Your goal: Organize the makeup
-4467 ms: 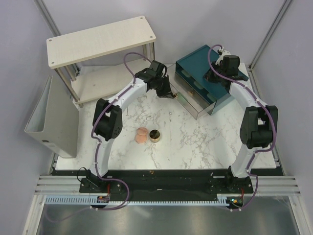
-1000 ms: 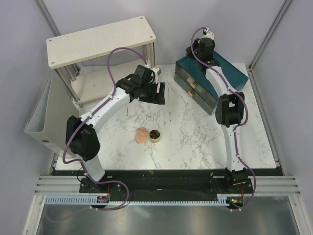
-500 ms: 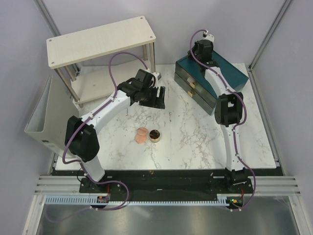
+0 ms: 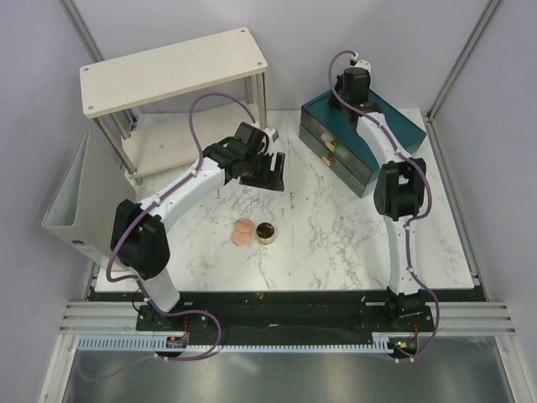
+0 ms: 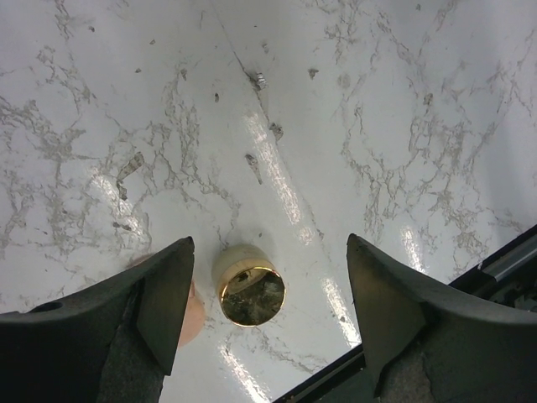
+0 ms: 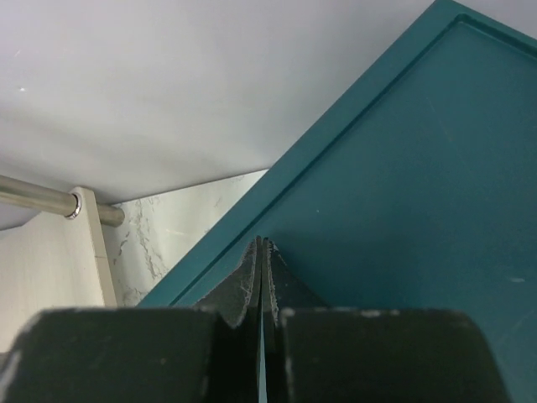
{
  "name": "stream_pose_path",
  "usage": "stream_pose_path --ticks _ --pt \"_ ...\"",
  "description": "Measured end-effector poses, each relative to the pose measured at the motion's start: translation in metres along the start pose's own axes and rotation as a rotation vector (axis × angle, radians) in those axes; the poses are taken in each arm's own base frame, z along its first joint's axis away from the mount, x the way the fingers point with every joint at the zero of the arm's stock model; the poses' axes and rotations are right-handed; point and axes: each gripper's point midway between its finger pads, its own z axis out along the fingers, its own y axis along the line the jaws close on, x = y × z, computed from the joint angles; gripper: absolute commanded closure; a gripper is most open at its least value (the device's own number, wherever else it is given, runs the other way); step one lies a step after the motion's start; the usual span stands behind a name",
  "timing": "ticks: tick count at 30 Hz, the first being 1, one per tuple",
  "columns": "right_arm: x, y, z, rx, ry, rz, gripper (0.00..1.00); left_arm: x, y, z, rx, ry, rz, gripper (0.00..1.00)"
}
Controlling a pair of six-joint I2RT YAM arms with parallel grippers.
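Change against a few seconds back: drawers of the large teal box (image 4: 382, 126) shut flush instead of pulled out; left gripper (image 4: 273, 175) off the drawer front and swung back over the white marble table (image 4: 336, 235), toward the loose items. Reads as one stowing round done, next pick under way. Leaves two pieces out at mid-table: peach-pink rounded sponge (image 4: 242, 232) and round gold-rimmed pot with dark centre (image 5: 252, 294), just beside each other. Hangs above them, jaws spread wide, gripping and touching nothing; pot framed between the fingers (image 5: 159, 294) in the wrist view, sponge half hidden behind one. Keeps right gripper (image 6: 262, 243) clenched tight, empty, over the rear corner of the box top; contact not discernible.
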Motion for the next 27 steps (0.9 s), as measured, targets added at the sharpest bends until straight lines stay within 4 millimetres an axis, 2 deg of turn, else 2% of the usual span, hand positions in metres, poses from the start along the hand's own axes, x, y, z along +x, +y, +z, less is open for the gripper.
stream_pose_path --ticks 8,9,10,11,13,14,17,20,27 --pt "0.005 -0.010 -0.018 0.000 0.050 -0.034 1.00 0.002 -0.007 -0.001 0.010 -0.001 0.012 0.20" --pt "0.006 -0.012 -0.021 -0.005 0.058 -0.042 0.97 0.002 -0.008 -0.002 0.012 -0.002 0.014 0.20" --pt "0.006 -0.013 -0.024 -0.013 0.064 -0.049 0.93 0.002 -0.009 -0.002 0.014 -0.003 0.017 0.20" --pt "0.006 -0.014 -0.028 -0.019 0.070 -0.057 0.81 0.002 -0.010 -0.003 0.016 -0.004 0.019 0.20" --pt "0.007 -0.019 -0.036 -0.028 0.086 -0.070 0.63 0.002 -0.012 -0.003 0.020 -0.006 0.022 0.20" --pt "0.006 -0.021 -0.040 -0.033 0.088 -0.074 0.49 0.001 -0.013 -0.004 0.021 -0.008 0.020 0.20" --pt "0.000 -0.031 -0.054 -0.026 0.100 -0.099 0.29 -0.001 -0.016 -0.003 0.027 -0.018 0.012 0.20" --pt "-0.009 -0.053 -0.065 0.015 0.106 -0.122 0.19 -0.005 -0.020 -0.003 0.041 -0.036 -0.004 0.20" --pt "-0.035 -0.108 -0.068 0.098 0.076 -0.121 0.13 -0.013 -0.034 0.011 0.113 -0.052 -0.056 0.20"
